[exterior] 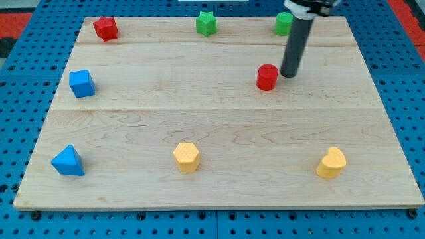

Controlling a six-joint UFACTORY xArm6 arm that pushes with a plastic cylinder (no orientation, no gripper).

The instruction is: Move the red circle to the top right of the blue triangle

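Bright, even overhead light; soft short shadows under blocks; mild sheen on board (pixel 219 126); focus sharp.

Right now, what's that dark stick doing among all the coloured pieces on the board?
I'm an arm with a rod, sliding blocks around. My tip sits just to the view's right of the red circle, about touching it. That block has to end up top right of the blue triangle, which lies far off at the view's bottom left.

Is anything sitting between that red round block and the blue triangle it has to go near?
No. In the camera view, only bare wood lies between the red circle and the blue triangle.
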